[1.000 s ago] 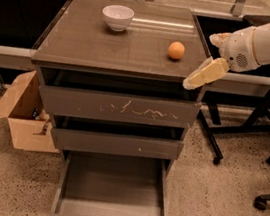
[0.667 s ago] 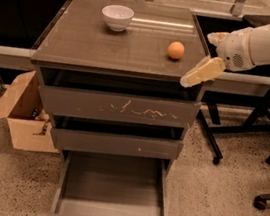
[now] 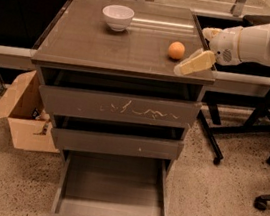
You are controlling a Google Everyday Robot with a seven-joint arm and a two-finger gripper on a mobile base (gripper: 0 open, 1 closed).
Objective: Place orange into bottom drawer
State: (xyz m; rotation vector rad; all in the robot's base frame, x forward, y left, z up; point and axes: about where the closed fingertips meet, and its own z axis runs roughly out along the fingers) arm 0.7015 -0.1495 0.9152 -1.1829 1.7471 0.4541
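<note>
The orange (image 3: 176, 50) rests on the right part of the cabinet top (image 3: 94, 43). My gripper (image 3: 192, 50) reaches in from the right, just right of the orange and at its height, not touching it. It is open: one pale finger (image 3: 196, 63) points down-left over the top's front right corner, and the other shows near the wrist. The bottom drawer (image 3: 112, 190) is pulled out, and its grey inside holds nothing.
A white bowl (image 3: 117, 17) stands at the back left of the top. The scratched top drawer (image 3: 120, 107) and middle drawer (image 3: 115, 142) are closed. An open cardboard box (image 3: 20, 113) sits on the floor at left. Chair legs (image 3: 253, 125) stand at right.
My gripper has moved a little left, closer to the orange. The orange, the bowl and the drawers have not moved.
</note>
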